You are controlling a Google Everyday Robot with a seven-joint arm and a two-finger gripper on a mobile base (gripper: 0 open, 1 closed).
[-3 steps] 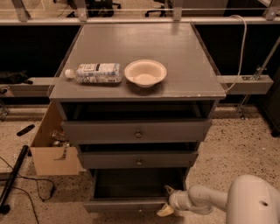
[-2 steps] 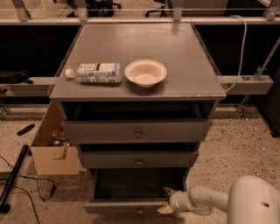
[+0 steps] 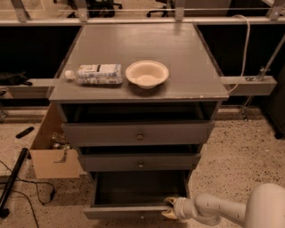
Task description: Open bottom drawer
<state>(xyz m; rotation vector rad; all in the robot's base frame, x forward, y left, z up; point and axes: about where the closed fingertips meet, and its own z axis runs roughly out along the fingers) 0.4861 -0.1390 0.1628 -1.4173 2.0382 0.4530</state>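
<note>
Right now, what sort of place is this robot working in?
Probably a lab or office workroom, not a home: office chair wheels behind the grey cabinet, loose cables on the speckled floor, a cardboard box beside it. The gripper is at the open bottom drawer's front edge.

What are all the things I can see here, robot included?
cabinet: one, grey, centre of view
top drawer: one, grey, under the cabinet top, slightly open
middle drawer: one, grey, below the top drawer
bottom drawer: one, grey, lowest, pulled well out, dark inside
plastic bottle: one, clear with a white label, lying on its side on the cabinet top, left
bowl: one, cream, on the cabinet top, right of the bottle
cardboard box: one, brown, on the floor left of the cabinet
arm: one, white, bottom right
gripper: one, yellowish, at the bottom drawer's front right corner
</note>
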